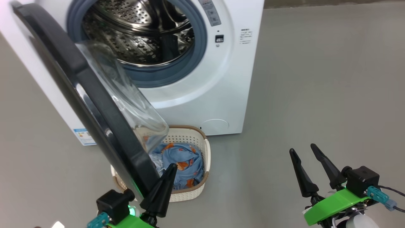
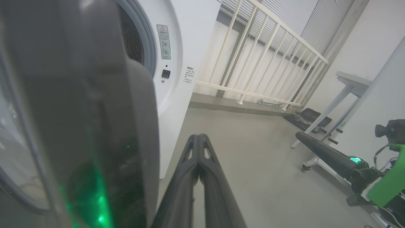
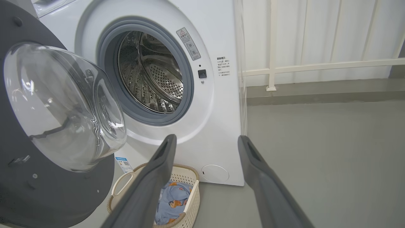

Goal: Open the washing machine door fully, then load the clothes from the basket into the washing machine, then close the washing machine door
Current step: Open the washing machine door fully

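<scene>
The washing machine (image 1: 221, 95) stands with its steel drum (image 1: 142, 34) exposed. Its round black door (image 1: 95, 104) is swung out toward me, and the clear porthole (image 1: 133, 101) bulges over the basket (image 1: 190, 136). The cream basket sits on the floor before the machine and holds the light blue clothes (image 1: 180, 160). My left gripper (image 1: 172, 167) is shut and empty, its fingers close beside the door's lower edge (image 2: 79, 126); I cannot tell if they touch. My right gripper (image 1: 302, 148) stands open and empty over the floor to the right. The right wrist view shows the door (image 3: 19, 177), basket (image 3: 190, 177) and clothes (image 3: 172, 202).
Grey floor (image 1: 316, 79) spreads to the right of the machine. A white railing (image 2: 253, 57) runs along the wall behind, and a table on castors (image 2: 332, 107) stands further off. My right gripper's finger (image 2: 326, 155) shows in the left wrist view.
</scene>
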You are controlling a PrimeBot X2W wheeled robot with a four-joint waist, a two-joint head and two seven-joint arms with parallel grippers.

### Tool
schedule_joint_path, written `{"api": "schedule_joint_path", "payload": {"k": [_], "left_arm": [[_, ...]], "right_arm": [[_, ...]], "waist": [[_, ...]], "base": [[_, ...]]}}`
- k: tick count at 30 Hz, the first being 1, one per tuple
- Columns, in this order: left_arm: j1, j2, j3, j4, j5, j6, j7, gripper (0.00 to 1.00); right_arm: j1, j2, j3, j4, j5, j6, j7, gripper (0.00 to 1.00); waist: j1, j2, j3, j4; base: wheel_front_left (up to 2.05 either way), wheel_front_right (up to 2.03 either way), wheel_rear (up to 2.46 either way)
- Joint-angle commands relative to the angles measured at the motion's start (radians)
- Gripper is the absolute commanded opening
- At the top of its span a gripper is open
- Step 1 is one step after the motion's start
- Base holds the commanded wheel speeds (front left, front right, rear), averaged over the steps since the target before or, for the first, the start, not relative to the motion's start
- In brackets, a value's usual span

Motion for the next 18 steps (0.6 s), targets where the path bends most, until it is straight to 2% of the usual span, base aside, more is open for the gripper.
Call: {"api": "schedule_joint_path", "payload": {"k": [1,18], "left_arm": [[-0.03,0.041,0.071,-0.013,-0.001,0.018,-0.015,0.0],[0.066,0.12,0.104,-0.106,0.005,0.065,0.014,0.0]], "right_arm": [[-0.018,0.0,0.017,-0.019,0.007,0.002,-0.012,1.0],[-0.016,0.02,-0.009,0.006,0.004,0.002,-0.012,1.0]], "waist": [[0.0,-0.0001,-0.005,0.02],[0.0,-0.0001,-0.026,0.14]], "base": [[0.0,0.0,0.0],[0.0,0.0,0.0]]}}
